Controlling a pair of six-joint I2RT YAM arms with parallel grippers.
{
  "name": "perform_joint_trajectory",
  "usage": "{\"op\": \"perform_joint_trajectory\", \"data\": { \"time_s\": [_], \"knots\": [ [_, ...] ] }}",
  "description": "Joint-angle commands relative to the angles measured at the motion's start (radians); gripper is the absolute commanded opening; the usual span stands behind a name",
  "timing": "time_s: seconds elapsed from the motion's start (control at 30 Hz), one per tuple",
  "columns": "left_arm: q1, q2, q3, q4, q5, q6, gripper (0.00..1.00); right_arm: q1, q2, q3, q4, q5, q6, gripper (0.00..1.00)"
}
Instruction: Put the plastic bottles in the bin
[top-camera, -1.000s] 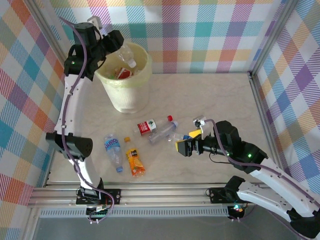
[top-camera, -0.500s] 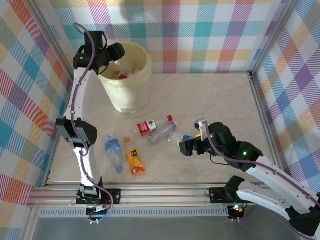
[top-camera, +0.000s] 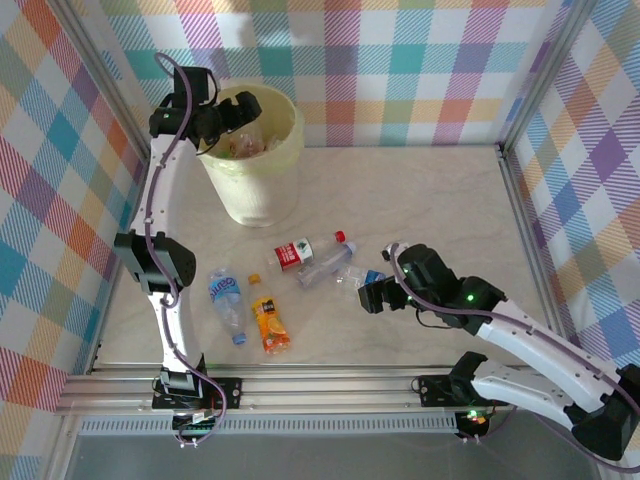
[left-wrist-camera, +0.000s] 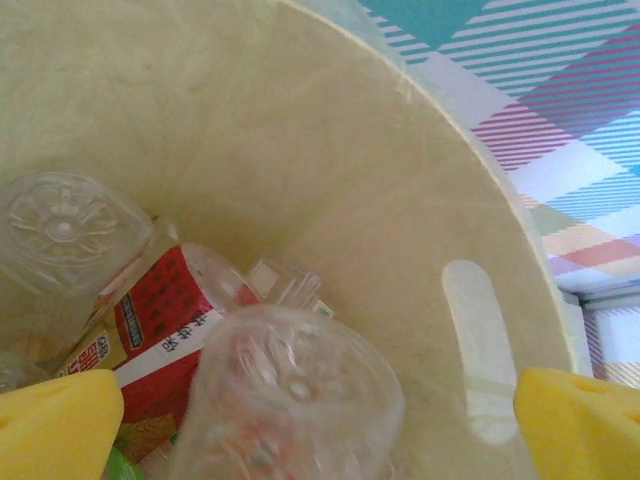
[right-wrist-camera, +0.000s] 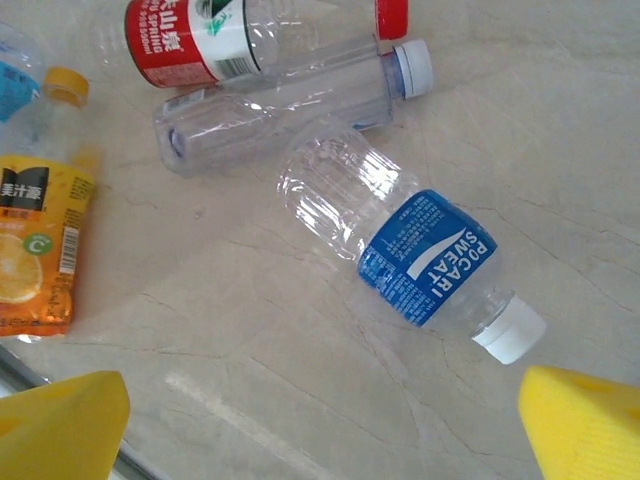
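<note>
Several items are only partly readable. In the left wrist view the contents of the bin (left-wrist-camera: 400, 200) overlap. A clear bottle (left-wrist-camera: 290, 400), seen base-on and blurred, covers much of a red-labelled bottle (left-wrist-camera: 160, 330). A second clear base (left-wrist-camera: 60, 230) rests against the left wall. A green scrap at the lower edge cannot be identified. In the right wrist view a blue-labelled bottle (right-wrist-camera: 12, 60) is cut off by the top left corner. The orange juice bottle (right-wrist-camera: 40, 250) is cut off by the left edge.

Checked panels (top-camera: 400, 60) enclose the table (top-camera: 450, 200). The bin stands at its far left. The loose bottles (top-camera: 268, 318) lie on their sides in a cluster at the near middle, between the two arms. The Pocari Sweat bottle (right-wrist-camera: 400, 250), white cap toward lower right, lies nearest the right arm. It is just beside an unlabelled clear bottle (right-wrist-camera: 290, 105) with a pale blue cap. That bottle touches the red-capped bottle (right-wrist-camera: 200, 35).

The left gripper (left-wrist-camera: 320, 425) hangs over the bin opening and is released: its yellow pads (left-wrist-camera: 55, 425) stand wider apart than the clear bottle below them. The right gripper (right-wrist-camera: 320, 425) hovers over the Pocari Sweat bottle. Its pads (right-wrist-camera: 585, 420) are spread wide and grasp nothing.
</note>
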Motion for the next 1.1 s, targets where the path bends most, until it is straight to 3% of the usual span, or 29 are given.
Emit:
{"op": "perform_joint_trajectory", "data": {
  "time_s": [0.0, 0.33, 0.63, 0.8, 1.07],
  "knots": [
    [0.012, -0.147, -0.029, 0.03, 0.075, 0.055, 1.0, -0.039, 0.042, 0.02, 0.003, -0.028, -0.047, 1.0],
    [-0.021, -0.526, -0.479, 0.2, 0.303, 0.165, 1.0, -0.115, 0.239, 0.058, 0.058, -0.09, -0.124, 1.0],
    [-0.194, -0.836, -0.954, 0.224, 0.505, 0.223, 1.0, -0.153, 0.398, 0.11, 0.077, -0.067, -0.191, 0.92],
    [-0.299, -0.985, -1.201, 0.291, 0.477, 0.179, 1.0, -0.161, 0.462, 0.142, 0.086, -0.113, -0.248, 0.89],
    [-0.36, -1.103, -1.431, 0.378, 0.443, 0.097, 1.0, -0.16, 0.568, 0.206, 0.053, -0.146, -0.314, 0.88]
  ]
}}
